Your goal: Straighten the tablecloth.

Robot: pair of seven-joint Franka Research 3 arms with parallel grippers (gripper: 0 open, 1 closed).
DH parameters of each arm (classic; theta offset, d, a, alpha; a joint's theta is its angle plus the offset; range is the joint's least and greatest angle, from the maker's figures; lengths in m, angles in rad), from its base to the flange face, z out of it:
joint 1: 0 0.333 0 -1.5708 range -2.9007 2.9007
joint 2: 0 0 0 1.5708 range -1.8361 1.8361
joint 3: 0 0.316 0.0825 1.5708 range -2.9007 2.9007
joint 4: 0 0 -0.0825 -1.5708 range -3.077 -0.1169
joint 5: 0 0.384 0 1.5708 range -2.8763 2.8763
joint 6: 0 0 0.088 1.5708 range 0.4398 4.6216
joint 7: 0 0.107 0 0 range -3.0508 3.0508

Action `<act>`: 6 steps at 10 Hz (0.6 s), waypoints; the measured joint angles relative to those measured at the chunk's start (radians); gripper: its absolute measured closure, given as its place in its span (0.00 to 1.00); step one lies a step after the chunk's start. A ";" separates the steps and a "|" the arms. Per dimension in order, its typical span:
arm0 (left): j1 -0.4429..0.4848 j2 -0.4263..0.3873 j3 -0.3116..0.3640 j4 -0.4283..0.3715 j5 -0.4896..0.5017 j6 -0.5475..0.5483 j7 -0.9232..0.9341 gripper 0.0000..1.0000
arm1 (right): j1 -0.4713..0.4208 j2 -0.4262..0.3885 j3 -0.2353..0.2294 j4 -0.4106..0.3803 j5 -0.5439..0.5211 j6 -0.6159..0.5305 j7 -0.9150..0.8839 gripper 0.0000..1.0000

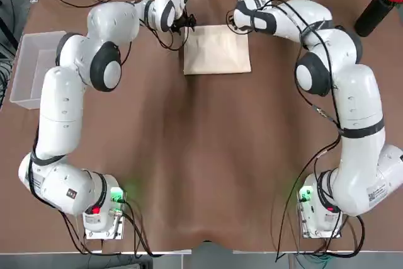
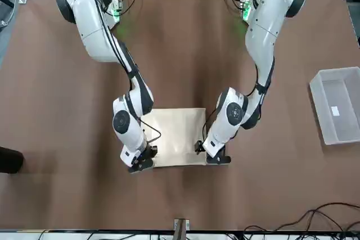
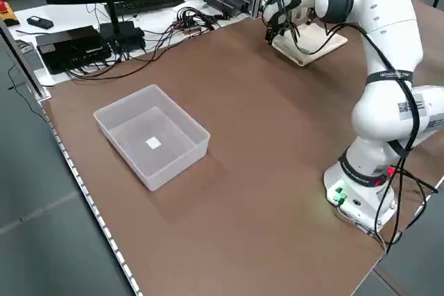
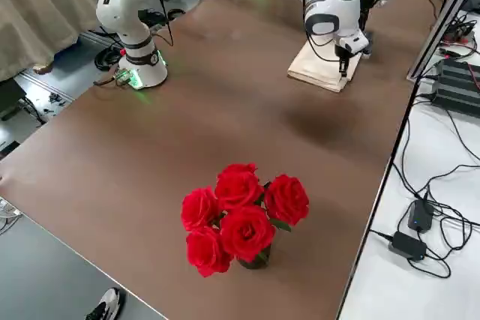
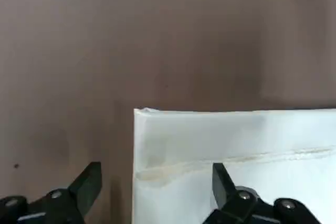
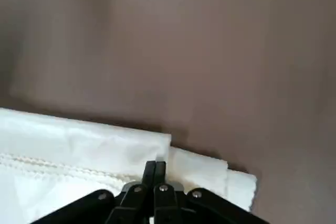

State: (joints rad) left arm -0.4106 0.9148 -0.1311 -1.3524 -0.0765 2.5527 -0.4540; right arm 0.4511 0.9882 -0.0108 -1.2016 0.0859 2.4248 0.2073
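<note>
So the left arm's black two-finger pincer (image 5: 156, 195) is open over the left edge of the cream, layered rectangular fabric tablecloth (image 1: 217, 51), which lies faintly creased near the far side of the brown-covered surface (image 1: 189, 155), layers uneven at its right corner. The right arm's black two-finger pincer (image 6: 155, 167) is clenched there; can't tell if it's pinching fabric. No lettering I can read.

Tablecloth (image 1: 217, 53) between plastic box (image 1: 38, 67) and flower vase (image 1: 374, 14) on table (image 1: 189, 174).
</note>
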 joint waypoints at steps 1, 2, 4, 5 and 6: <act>-0.003 0.000 0.000 0.003 0.000 0.000 0.001 0.25 | 0.001 0.015 0.000 0.017 0.000 0.000 0.009 0.99; -0.005 0.000 0.000 0.005 0.000 0.000 0.001 0.26 | 0.002 0.025 0.000 0.026 0.000 0.000 0.014 0.99; -0.005 0.000 0.001 0.006 0.000 -0.003 0.002 0.32 | 0.005 0.037 0.000 0.033 0.000 0.001 0.016 0.99; -0.006 0.000 0.001 0.003 0.000 -0.009 0.002 0.34 | 0.005 0.042 0.000 0.034 0.000 0.007 0.017 0.99; -0.006 0.000 0.001 -0.005 0.000 -0.014 0.003 0.35 | 0.005 0.048 0.000 0.034 0.000 0.018 0.017 0.99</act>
State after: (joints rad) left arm -0.4167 0.9147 -0.1298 -1.3570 -0.0761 2.5391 -0.4514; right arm 0.4564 1.0359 -0.0111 -1.1680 0.0859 2.4427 0.2242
